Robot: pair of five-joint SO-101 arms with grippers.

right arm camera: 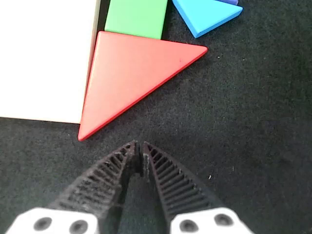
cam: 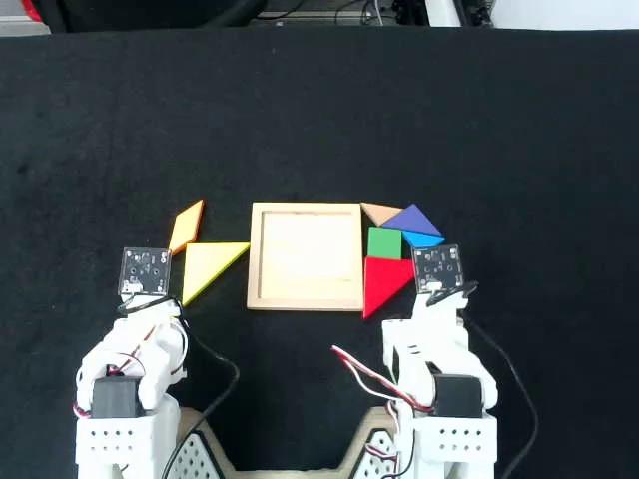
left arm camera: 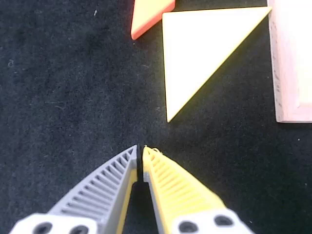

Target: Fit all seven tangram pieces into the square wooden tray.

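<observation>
The square wooden tray [cam: 256, 254] lies at the table's middle with nothing in it. Left of it lie a yellow triangle [cam: 208, 266] and an orange parallelogram [cam: 187, 226]. Against its right side sit a red triangle [cam: 382, 280], a green square [cam: 384, 242], a dark blue triangle [cam: 411, 220], a light blue triangle [cam: 423, 239] and a tan triangle [cam: 377, 212]. My left gripper [left arm camera: 141, 152] is shut and holds nothing, just short of the yellow triangle [left arm camera: 200, 53]. My right gripper [right arm camera: 139, 147] is shut too, close to the red triangle [right arm camera: 129, 73].
Black cloth covers the whole table [cam: 319, 120]. Both arm bases stand at the front edge, the left arm [cam: 135, 369] and the right arm [cam: 434, 359]. Wide open cloth lies behind the tray and to either side.
</observation>
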